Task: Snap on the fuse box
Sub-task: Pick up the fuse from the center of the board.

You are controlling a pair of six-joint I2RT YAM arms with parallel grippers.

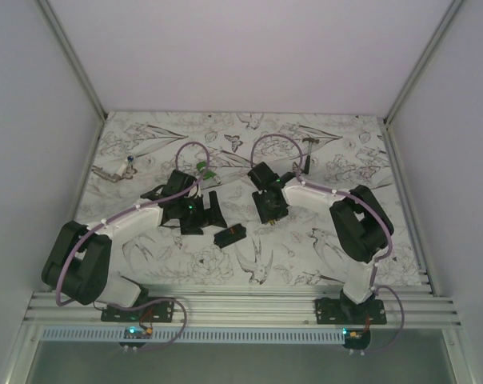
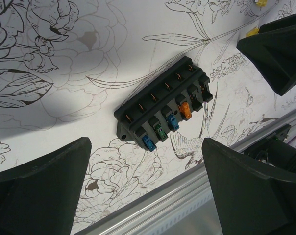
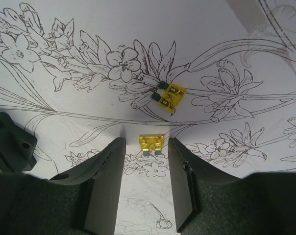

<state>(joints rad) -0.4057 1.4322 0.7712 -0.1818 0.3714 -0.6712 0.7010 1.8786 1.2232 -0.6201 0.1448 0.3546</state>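
Note:
The fuse box (image 1: 229,236) is a small black oblong lying on the flowered table between the two arms. In the left wrist view, the fuse box (image 2: 165,112) lies open-faced, with blue, green and orange fuses in its near row. My left gripper (image 2: 145,196) hangs above and short of it, jaws wide open and empty. My right gripper (image 3: 146,143) is low over the table with its jaws partly open. A yellow fuse (image 3: 151,144) lies flat between the tips, with a gap on each side. A second yellow fuse (image 3: 170,96) lies just beyond.
A black plastic corner (image 3: 8,147) with a screw hole shows at the left edge of the right wrist view. A small green piece (image 1: 205,170) lies behind the left gripper (image 1: 195,214). A small tool (image 1: 117,170) lies at the far left. An aluminium rail (image 1: 241,308) runs along the near edge.

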